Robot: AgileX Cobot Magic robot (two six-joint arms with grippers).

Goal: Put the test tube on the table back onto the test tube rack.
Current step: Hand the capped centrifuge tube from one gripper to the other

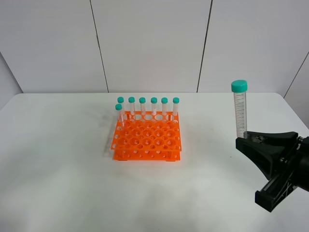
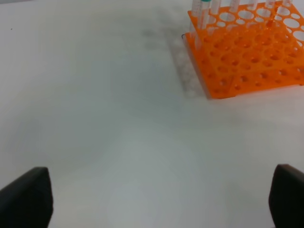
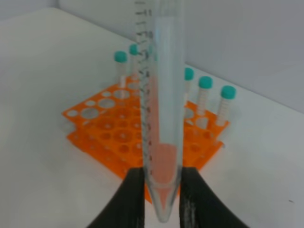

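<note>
This looks like a laboratory bench set up as a robot test cell. A bare white surface (image 1: 67, 174) with rounded corners backs onto plain pale wall panels (image 1: 149, 43) split by thin dark seams. Toward the far edge, about midway along it, stands an orange test tube rack (image 1: 147, 142). Seven teal-capped tubes (image 1: 154, 106) stand upright in it, six in the back row and one in the next. Near the right edge a black right pincer (image 1: 245, 139) grips another graduated test tube (image 1: 240, 111) upright.
</note>
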